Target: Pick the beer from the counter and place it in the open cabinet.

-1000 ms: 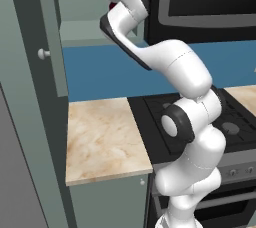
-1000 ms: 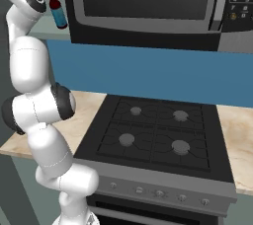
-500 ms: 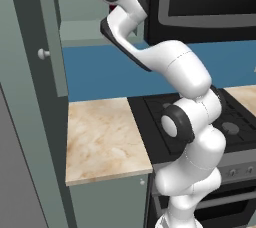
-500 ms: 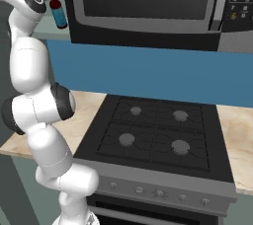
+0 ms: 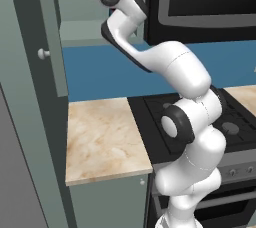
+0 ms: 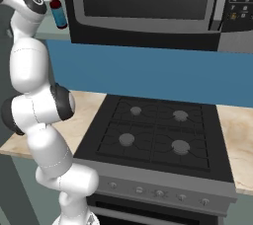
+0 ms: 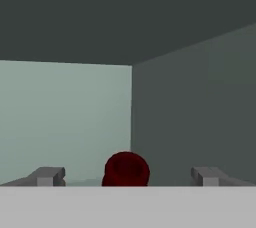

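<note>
- In the left base view the arm's own wrist covers the hand, so the beer and the fingers are hidden behind it there; the cabinet (image 5: pixel 75 19) shows as a pale grey-green recess with its tall door (image 5: pixel 37 47) swung out at the left and a small round knob (image 5: pixel 44 53) on it.
- In the hand view the beer (image 7: pixel 126 169) is cut off low down: its dark red cap is all that can be seen, a round shape between the two finger tips.
- The gripper (image 7: pixel 126 176) stands wide open, one grey tip to each side of the cap, with clear gaps between each tip and the cap; neither tip touches it.
- The right base view gives the bottle's side: the beer (image 6: pixel 59 13) stands upright, long axis vertical, red cap on top and blue label below, just beside the white hand at the upper left and left of the black microwave (image 6: pixel 148 7).
- Its base is hard to make out there; it seems to meet the shelf edge of the cabinet, though the contact itself is too small to tell.
- The hand view shows the cabinet's inside, a pale back wall, a darker side wall and a dark ceiling.
- The counter (image 5: pixel 102 137) lies well below, beige and marbled, beside the black stovetop (image 6: pixel 158 135).
</note>
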